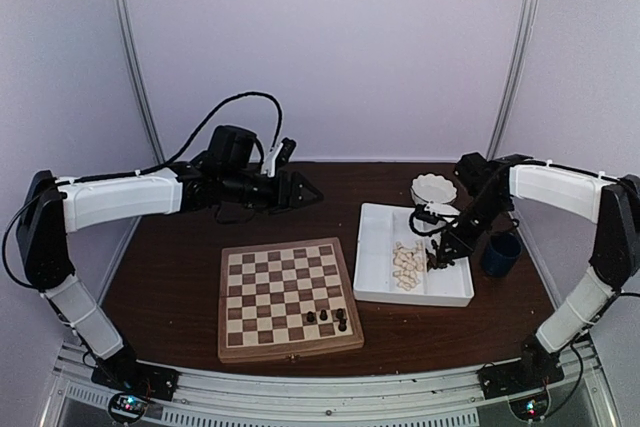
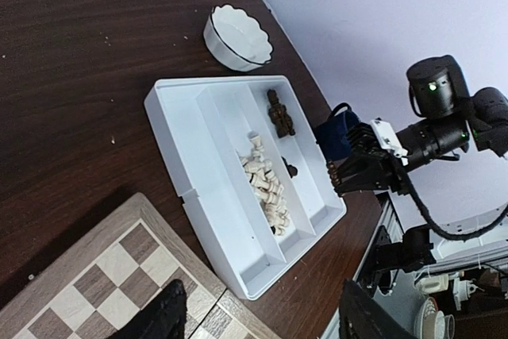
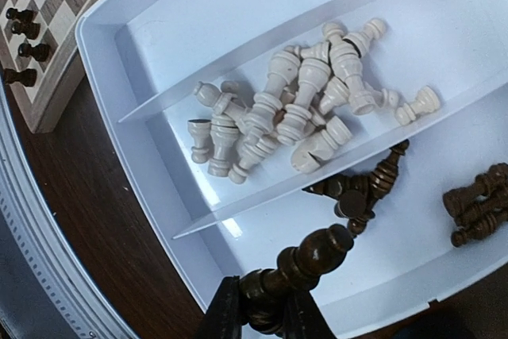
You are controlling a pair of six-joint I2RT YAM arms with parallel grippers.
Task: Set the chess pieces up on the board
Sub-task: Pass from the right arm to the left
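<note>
I have the right gripper (image 3: 266,309) pinching a dark brown turned chess piece (image 3: 311,258) over the white divided tray (image 3: 238,5). The left gripper (image 2: 262,311) is spread.

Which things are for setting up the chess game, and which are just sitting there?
For the job:
chessboard
dark pieces
cream pieces
white tray holding them

Just lying about:
white bowl
blue cup

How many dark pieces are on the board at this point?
4 dark pieces, grouped near the board's near right corner, on the side facing the tray. The overhead view blurs two of them together; none appear hidden elsewhere.
</note>
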